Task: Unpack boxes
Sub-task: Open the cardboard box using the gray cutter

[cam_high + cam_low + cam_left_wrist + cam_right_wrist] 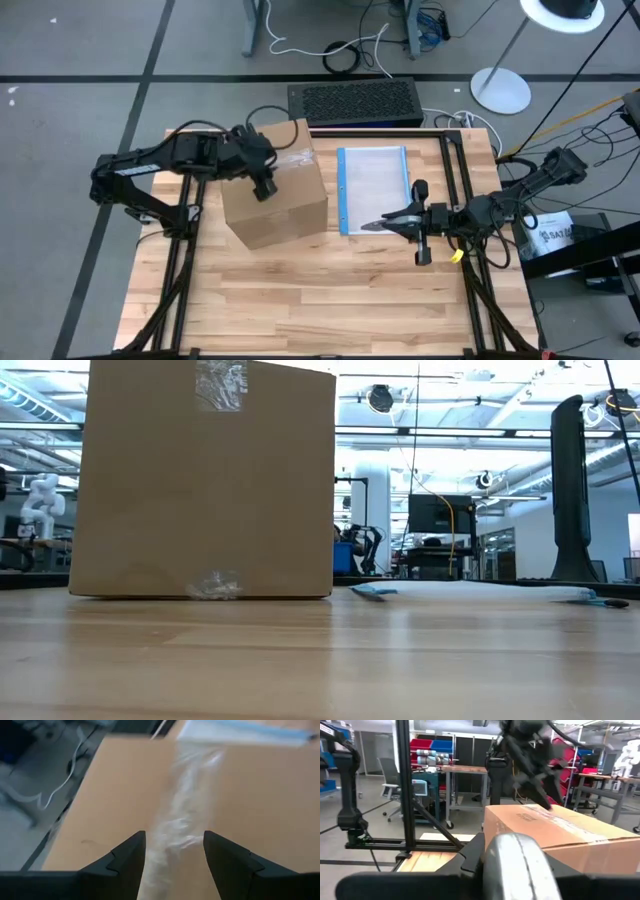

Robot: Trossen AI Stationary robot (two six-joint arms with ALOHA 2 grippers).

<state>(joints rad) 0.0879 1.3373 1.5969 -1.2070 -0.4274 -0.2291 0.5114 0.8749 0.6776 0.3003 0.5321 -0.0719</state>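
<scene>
Left end effector [266,187] spread over box [285,205] tape, right end effector's [372,226] spread unclear.

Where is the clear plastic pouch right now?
In the high view the pouch lies flat on the table, right of the cardboard box, below the black grille-topped unit, with the right pincer at its near edge.

Surface: wooden table [330,290], pale butcher-block planks, black frame rails along both sides.
Left half: brown cardboard box [275,200] stands on the planks, clear tape strip across its top and down its side.
Right of box: clear plastic pouch [374,187] with blue edges, lying flat, just beside the box.
</scene>
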